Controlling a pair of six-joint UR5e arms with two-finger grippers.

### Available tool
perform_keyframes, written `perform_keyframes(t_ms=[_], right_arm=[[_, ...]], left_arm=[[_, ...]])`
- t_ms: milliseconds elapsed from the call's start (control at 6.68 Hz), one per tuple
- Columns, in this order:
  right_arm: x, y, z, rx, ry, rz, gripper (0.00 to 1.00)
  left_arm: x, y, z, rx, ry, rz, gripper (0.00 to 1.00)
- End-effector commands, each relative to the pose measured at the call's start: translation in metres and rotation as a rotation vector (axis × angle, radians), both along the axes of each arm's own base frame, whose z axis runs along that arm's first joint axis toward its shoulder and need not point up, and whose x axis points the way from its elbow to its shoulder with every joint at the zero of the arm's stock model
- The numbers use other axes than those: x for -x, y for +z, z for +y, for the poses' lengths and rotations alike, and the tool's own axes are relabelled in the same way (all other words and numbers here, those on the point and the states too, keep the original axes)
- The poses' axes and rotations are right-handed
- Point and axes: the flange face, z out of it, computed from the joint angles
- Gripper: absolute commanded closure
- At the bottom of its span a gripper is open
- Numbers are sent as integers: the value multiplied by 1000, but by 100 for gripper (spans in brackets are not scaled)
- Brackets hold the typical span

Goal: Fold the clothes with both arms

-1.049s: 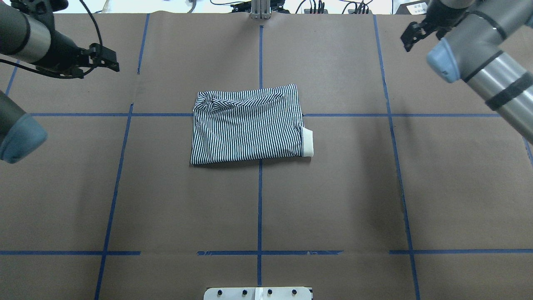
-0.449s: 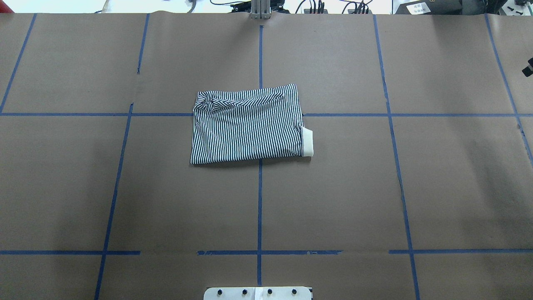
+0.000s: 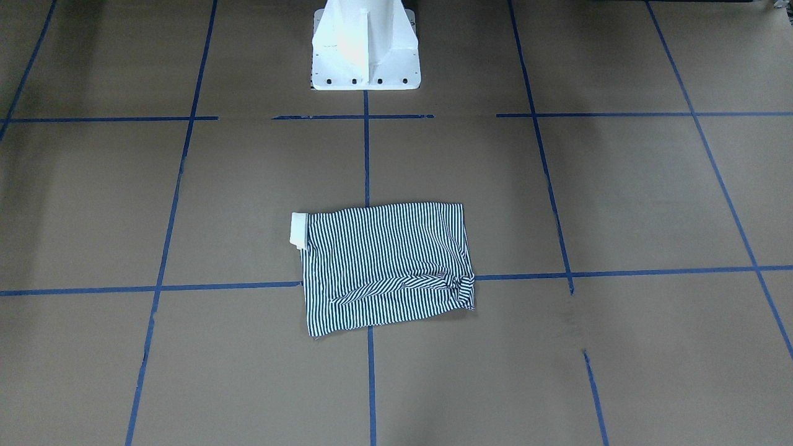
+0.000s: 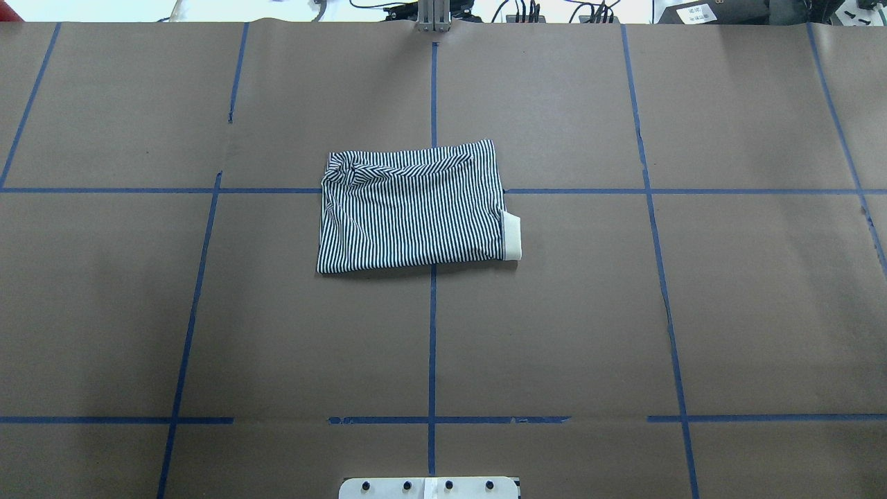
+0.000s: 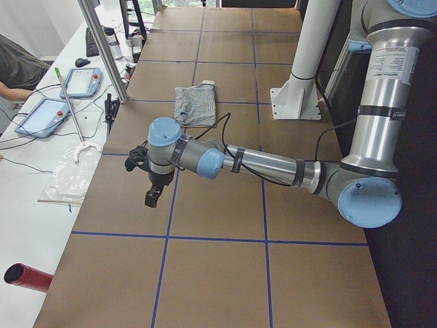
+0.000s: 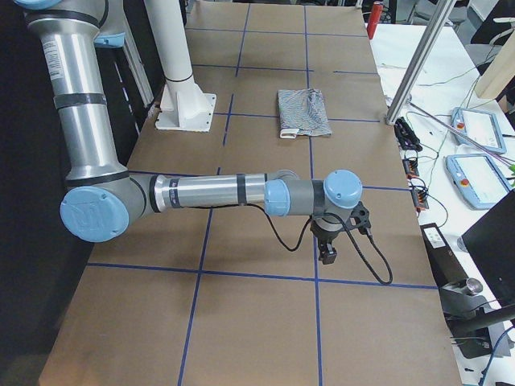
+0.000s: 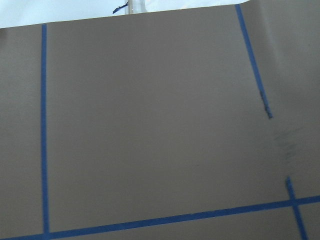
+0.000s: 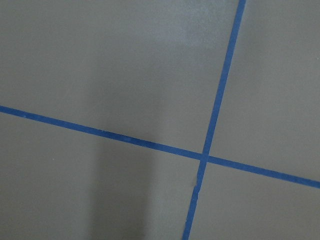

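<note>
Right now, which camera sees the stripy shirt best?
The overhead exterior view: the folded shirt lies whole, large and sharp, its white collar peeking out. The front-facing view shows it whole too, from the opposite side. Both side views show it small and far. The wrist cameras miss it.

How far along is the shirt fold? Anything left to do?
Done: the striped shirt lies folded into a compact rectangle, white collar poking out. In hand: nothing; the left gripper and right gripper hang above the table, away from it. Left: perhaps flattening the bunched corner.
</note>
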Motion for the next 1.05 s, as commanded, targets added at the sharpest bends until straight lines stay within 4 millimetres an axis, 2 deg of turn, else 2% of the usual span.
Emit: perform_keyframes(t_ms=[0,150,300,449,749,899], right_arm=[[-7,-15,49,38,-15,-4,0],[-7,-7,55,51,-18,2,0],[-7,8,64,87,-12,-4,0],[-6,20,66,114,-6,1,0],[-8,29,69,111,-9,7,0],[-8,43,71,133,-6,7,0]], left_arm=[[21,44,42,51,51,66,0],[25,49,45,67,40,69,0],[25,66,57,102,34,79,0],[25,65,55,72,35,79,0],[25,100,56,8,44,72,0],[25,108,58,7,42,68,0]])
